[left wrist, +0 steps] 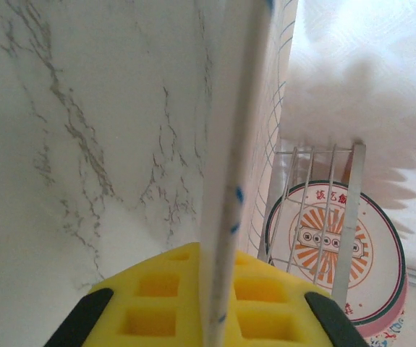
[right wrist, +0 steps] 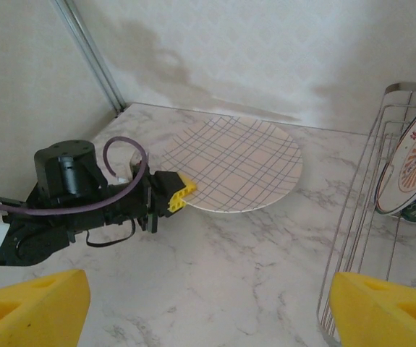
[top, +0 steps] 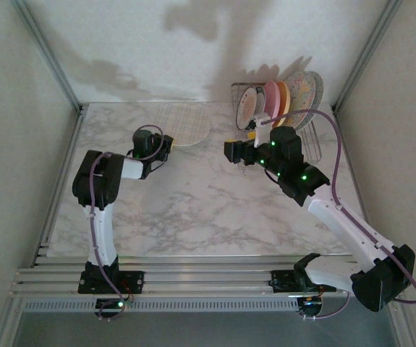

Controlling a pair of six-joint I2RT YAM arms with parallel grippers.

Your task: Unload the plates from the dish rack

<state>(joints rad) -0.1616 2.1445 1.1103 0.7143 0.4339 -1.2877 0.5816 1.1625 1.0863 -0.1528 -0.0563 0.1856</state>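
in the left wrist view the checked plate (left wrist: pixel 229 181) runs edge-on and blurred, its face just a narrow strip and its top cut by the frame. dish rack (left wrist: pixel 355 210) wires screen part of the orange-centred plate (left wrist: pixel 378 249). from above, the racked plates (top: pixel 287 97) overlap, each hiding most of the next; their patterns are too small to read.

Left pincer (top: pixel 166 149) at checked plate (top: pixel 184 124) edge; right pincer (top: pixel 229 152) beside dish rack (top: pixel 234 101), plates (top: pixel 272 98) upright.
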